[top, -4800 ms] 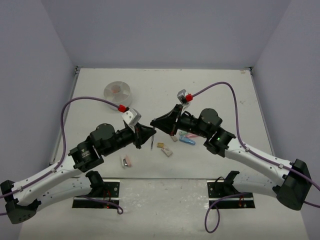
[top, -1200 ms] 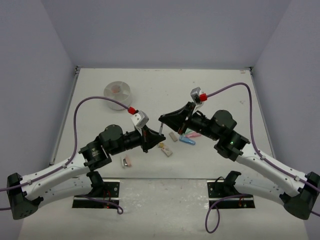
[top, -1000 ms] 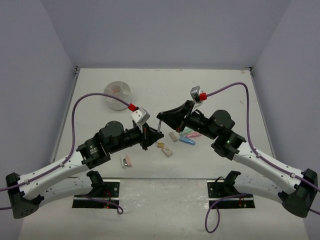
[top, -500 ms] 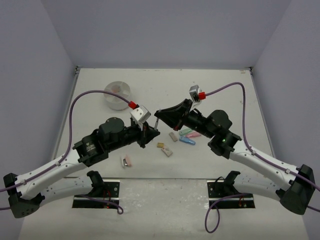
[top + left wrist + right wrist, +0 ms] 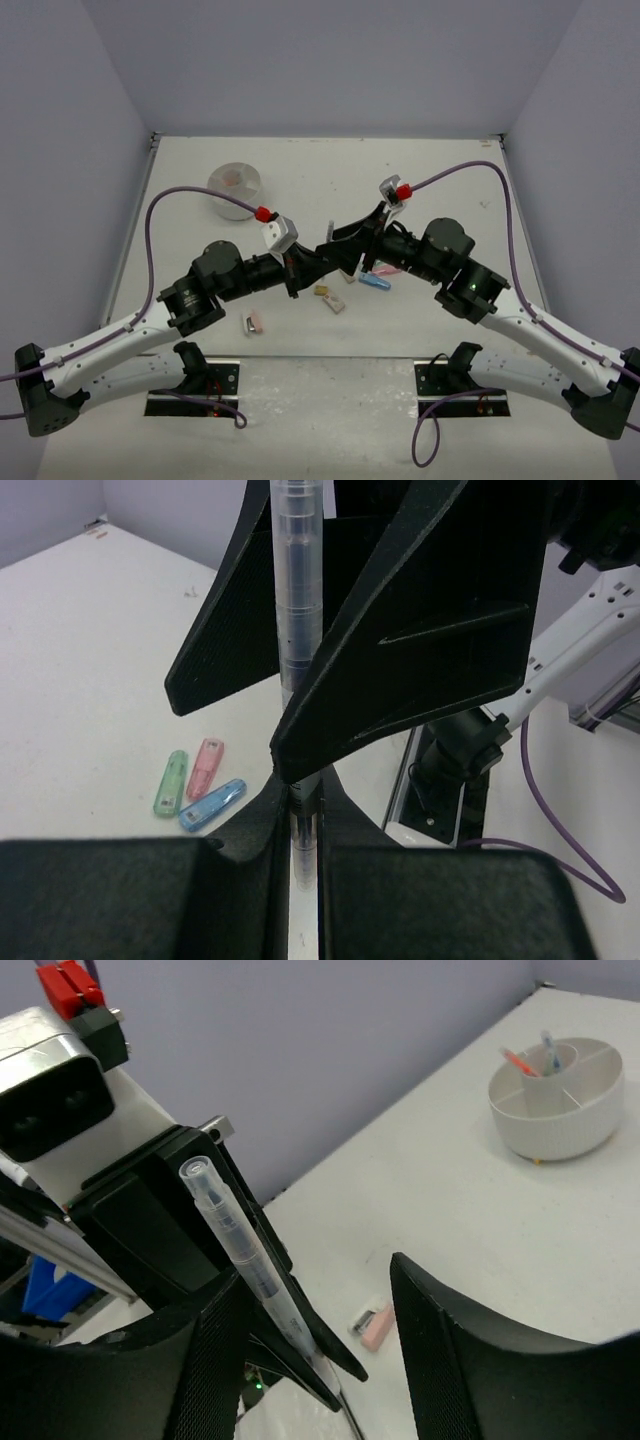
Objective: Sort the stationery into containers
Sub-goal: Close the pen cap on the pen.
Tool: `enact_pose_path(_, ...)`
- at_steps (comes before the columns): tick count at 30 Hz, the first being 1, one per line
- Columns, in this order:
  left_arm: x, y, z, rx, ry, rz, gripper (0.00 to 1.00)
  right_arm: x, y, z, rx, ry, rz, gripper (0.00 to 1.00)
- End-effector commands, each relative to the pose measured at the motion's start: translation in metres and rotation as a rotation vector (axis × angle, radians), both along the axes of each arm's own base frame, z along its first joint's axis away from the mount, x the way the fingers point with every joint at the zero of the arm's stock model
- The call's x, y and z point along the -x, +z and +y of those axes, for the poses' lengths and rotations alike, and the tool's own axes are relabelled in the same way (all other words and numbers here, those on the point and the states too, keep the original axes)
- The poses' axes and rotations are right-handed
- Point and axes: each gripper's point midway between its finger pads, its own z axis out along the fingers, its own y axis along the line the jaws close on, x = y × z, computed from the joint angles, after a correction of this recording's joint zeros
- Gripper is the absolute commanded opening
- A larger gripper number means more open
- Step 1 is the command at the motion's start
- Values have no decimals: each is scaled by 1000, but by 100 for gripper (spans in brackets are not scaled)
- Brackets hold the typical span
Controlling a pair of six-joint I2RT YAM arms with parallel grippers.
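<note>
White table, matt surface, runs back to a lavender-grey back wall. The left wall and right wall are the same colour and close in the sides.

A small corner fitting sits at the far-left corner of the table, and a second fitting at the far-right corner. There is a faint dark mark on the surface toward the right side.

A seam crosses the near end. Nearer than it lies a greyer, speckled front strip.

Right wrist view: a blue object low at the left edge, mostly hidden, kind not identifiable.
</note>
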Motion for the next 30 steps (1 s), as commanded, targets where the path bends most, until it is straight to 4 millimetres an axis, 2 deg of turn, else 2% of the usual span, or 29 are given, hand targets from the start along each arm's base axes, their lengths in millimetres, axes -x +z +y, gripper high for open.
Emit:
enact_pose_path(1, 0, 17, -4, 72, -15, -59, 0, -10, -1, -17, 51, -107, 34, 63)
enact_pose_path(3, -1, 13, -5, 58, -18, -54, 0, -15, 5, -22, 51, -138, 26, 73)
enact_pose_path(4, 0, 11, -5, 54, -20, -51, 0, -14, 9, -23, 48, -138, 22, 75)
enact_pose_path(7, -4, 3, -4, 34, 3, -29, 0, -6, 23, -24, 43, -102, -2, 77)
enact_pose_path(11, -10, -8, -3, 6, 35, 5, 0, -6, 40, -32, 45, -125, -43, 77)
enact_pose_path(14, -10, -16, -5, -17, 33, 19, 0, -5, 55, -36, 25, -137, -54, 72)
enact_pose_path(19, -7, -22, -6, -27, 12, 23, 0, -16, 56, -36, 56, -188, -1, 66)
enact_pose_path(23, -8, -23, -5, -29, 21, 23, 0, -15, 52, -26, 77, -145, 10, 42)
enact_pose_path(30, -8, -23, -7, -34, 15, 30, 0, -14, 35, -21, 115, -117, 13, 40)
